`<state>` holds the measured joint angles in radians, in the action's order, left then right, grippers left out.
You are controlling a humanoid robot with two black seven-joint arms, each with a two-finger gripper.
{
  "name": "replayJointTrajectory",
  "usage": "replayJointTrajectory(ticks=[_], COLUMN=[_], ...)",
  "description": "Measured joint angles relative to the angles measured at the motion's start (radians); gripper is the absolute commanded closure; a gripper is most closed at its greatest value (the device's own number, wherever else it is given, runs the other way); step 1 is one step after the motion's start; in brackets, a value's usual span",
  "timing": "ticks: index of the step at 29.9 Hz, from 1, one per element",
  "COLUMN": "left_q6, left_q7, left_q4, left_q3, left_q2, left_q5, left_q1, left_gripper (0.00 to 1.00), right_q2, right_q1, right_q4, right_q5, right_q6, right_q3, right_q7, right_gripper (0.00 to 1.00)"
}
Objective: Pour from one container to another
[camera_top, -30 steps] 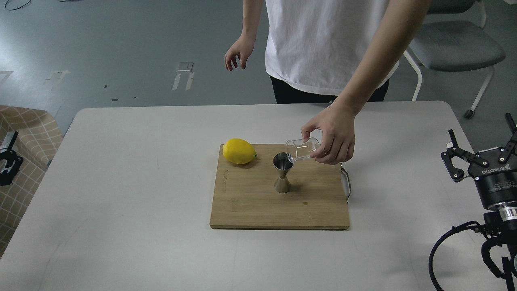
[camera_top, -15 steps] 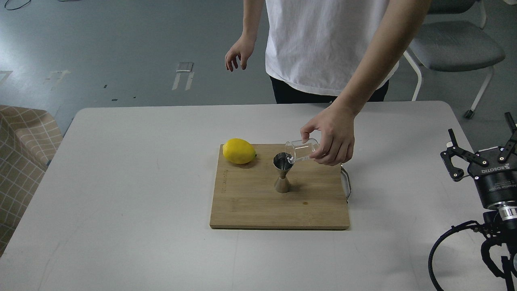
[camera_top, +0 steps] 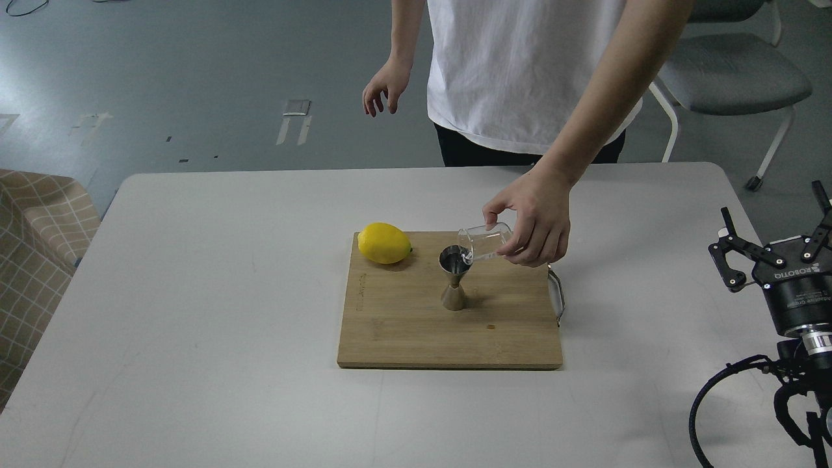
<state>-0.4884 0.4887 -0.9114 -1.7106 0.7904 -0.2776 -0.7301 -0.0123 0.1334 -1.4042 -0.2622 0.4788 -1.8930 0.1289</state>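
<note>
A person's hand [camera_top: 536,224] holds the small clear glass tumbler [camera_top: 482,242] tipped on its side, its mouth over the top cup of the steel hourglass jigger [camera_top: 454,279]. The jigger stands upright on a wooden cutting board [camera_top: 416,331] in the middle of the white table. My right gripper [camera_top: 773,227] hangs at the table's right edge, far from both containers, its fingers spread open with nothing between them. My left gripper is out of view.
A yellow lemon [camera_top: 385,243] lies on the board's far left corner. The person in a white shirt [camera_top: 520,65] stands behind the table. A grey chair [camera_top: 734,78] is at the back right. A checked cloth [camera_top: 32,247] sits left of the table.
The dark left gripper seen at the left edge one second ago has left the view. The tumbler has tipped slightly further toward the jigger. My right gripper has not moved.
</note>
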Motion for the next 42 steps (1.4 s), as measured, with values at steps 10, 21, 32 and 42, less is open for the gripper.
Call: replayJointTrajectory(ticks=[10, 21, 32, 42], left_q6=[0.000, 0.000, 0.000, 0.000], left_q7=[0.000, 0.000, 0.000, 0.000], left_q4=[0.182, 0.345, 0.431, 0.550], left_q3=[0.003, 0.063, 0.166, 0.326], left_q2=[-0.036, -0.120, -0.214, -0.310], left_q5=[0.000, -0.005, -0.002, 0.000], left_q1=[-0.014, -0.017, -0.003, 0.087], left_gripper=[0.02, 0.02, 0.02, 0.02], right_q2=[0.001, 0.002, 0.000, 0.000], right_q1=[0.003, 0.002, 0.007, 0.009], right_q4=[0.002, 0.004, 0.004, 0.004], right_q5=[0.001, 0.001, 0.000, 0.002], right_q6=[0.001, 0.000, 0.000, 0.002], right_q3=[0.008, 0.022, 0.022, 0.021], right_q7=[0.000, -0.002, -0.001, -0.001], right_gripper=[0.00, 0.00, 0.00, 0.00])
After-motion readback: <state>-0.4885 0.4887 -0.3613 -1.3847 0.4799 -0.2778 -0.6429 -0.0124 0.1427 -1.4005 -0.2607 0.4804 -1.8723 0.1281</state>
